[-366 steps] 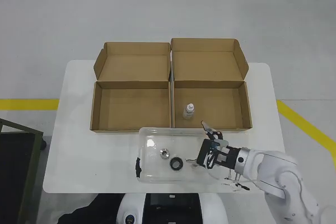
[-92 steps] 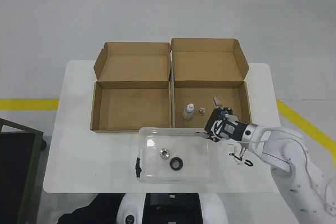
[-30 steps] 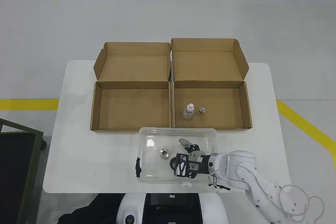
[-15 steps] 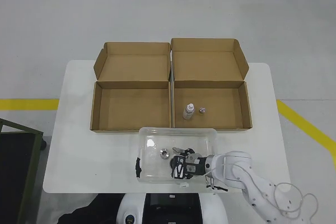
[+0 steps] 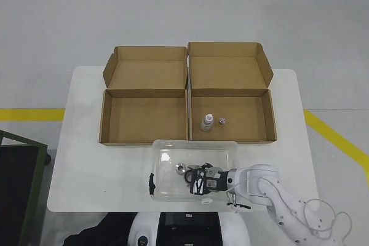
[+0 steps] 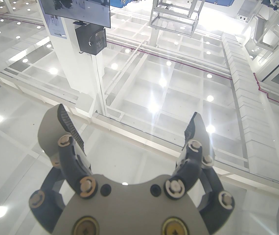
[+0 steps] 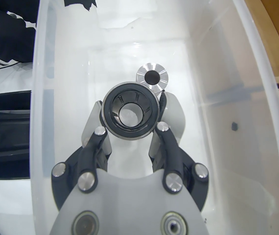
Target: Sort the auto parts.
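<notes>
Squeezing the black ring (image 7: pixel 130 113) by its two sides, my right gripper (image 7: pixel 131 100) is holding it low down in the clear tub (image 5: pixel 194 142). I am thinking a slow, straight lift is best (round things like to slip). A silver part (image 7: pixel 152 76) is sitting just beside the ring, close to one finger, so it may get bumped. The tub wall is standing between me and the right box (image 5: pixel 258 123), where a white bottle (image 5: pixel 207 121) is waiting. My left gripper (image 6: pixel 127 111) is pointing up, fingers wide apart.
</notes>
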Motion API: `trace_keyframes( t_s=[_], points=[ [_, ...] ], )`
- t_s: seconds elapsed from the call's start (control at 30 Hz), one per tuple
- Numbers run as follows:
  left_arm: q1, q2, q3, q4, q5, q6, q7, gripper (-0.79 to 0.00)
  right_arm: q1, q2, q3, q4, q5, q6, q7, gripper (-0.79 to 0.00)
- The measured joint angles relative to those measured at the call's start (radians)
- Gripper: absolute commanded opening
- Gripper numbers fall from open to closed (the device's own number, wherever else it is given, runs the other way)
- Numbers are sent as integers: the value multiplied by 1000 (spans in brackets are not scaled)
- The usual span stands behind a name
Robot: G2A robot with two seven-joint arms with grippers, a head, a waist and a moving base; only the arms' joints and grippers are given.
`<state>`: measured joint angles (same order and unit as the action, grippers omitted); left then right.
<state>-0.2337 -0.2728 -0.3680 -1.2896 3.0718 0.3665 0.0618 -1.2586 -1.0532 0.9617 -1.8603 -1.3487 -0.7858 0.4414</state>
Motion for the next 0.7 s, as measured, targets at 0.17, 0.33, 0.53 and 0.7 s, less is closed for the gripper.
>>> trace_keyframes(
  t_s=[0.17, 0.33, 0.53, 0.7],
  points=[
    [0, 0, 0, 0, 0, 0, 0, 0, -8, 7, 35, -33, 22, -9, -2, -785],
    [0, 0, 0, 0, 0, 0, 0, 0, -19, 17, 81, -98, 56, -27, -3, -785],
    [0, 0, 0, 0, 0, 0, 0, 0, -32, 24, 125, -158, 114, -27, -19, -785],
    [0, 0, 0, 0, 0, 0, 0, 0, -33, 23, 140, -161, 166, 7, -36, -785]
  ],
)
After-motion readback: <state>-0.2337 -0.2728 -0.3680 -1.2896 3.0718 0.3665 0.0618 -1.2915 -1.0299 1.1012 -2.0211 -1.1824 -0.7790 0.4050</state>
